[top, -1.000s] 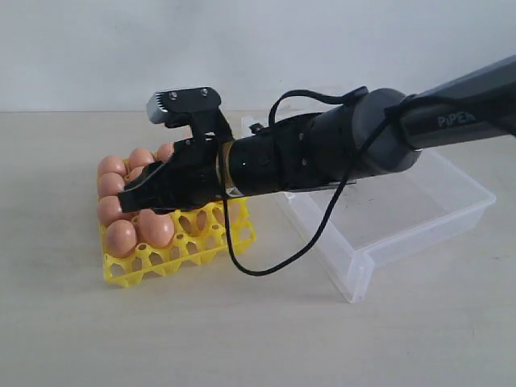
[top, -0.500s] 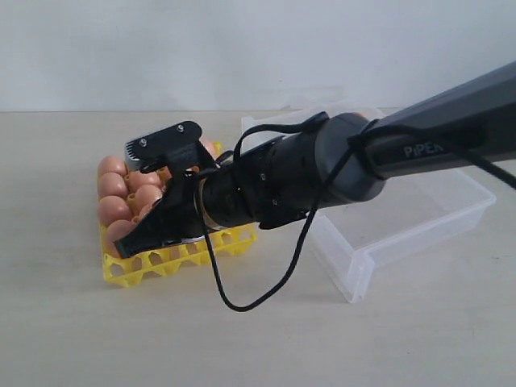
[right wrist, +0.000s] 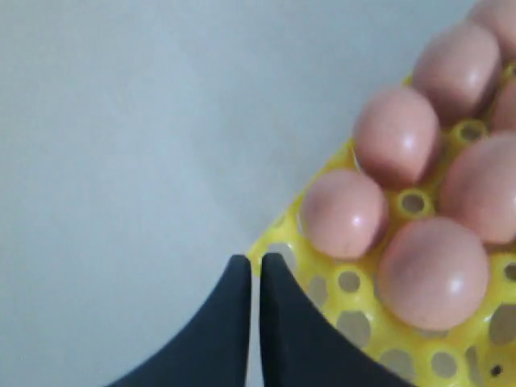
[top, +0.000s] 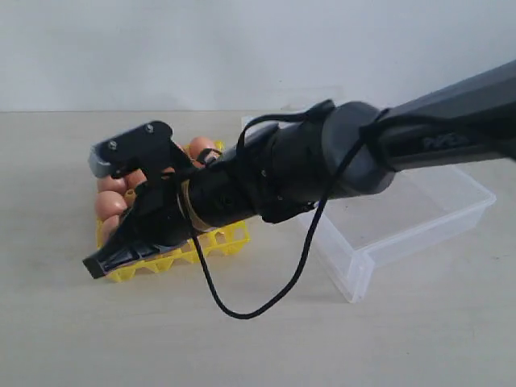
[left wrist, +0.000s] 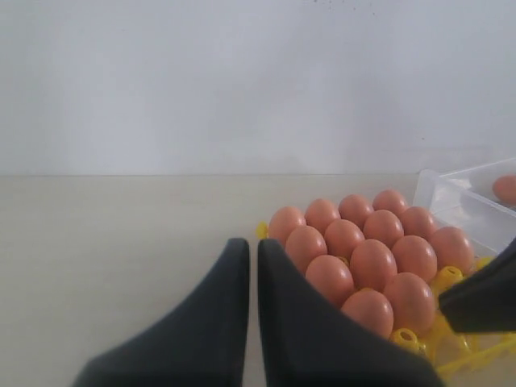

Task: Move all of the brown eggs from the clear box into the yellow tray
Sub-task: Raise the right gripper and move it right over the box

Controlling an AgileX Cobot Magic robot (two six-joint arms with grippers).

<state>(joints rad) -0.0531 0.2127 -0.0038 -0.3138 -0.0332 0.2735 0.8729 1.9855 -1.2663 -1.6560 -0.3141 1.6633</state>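
While the right gripper point(top: 96, 267) hangs closed and empty at the yellow tray's point(top: 230, 239) corner, the brown eggs point(left wrist: 372, 262) stand upright.

blocked: right arm point(top: 322, 173) lies across the yellow tray point(top: 218, 240) from 3 o'clock, over most brown eggs point(top: 110, 206) | blocked: right gripper point(top: 97, 266) at tray's 7 o'clock corner; cable point(top: 242, 316) loop hangs at 5 | blocked: clear box point(top: 419, 218) wall at 3 | free: bare table point(top: 97, 339) from 6 round to 9 o'clock of tray
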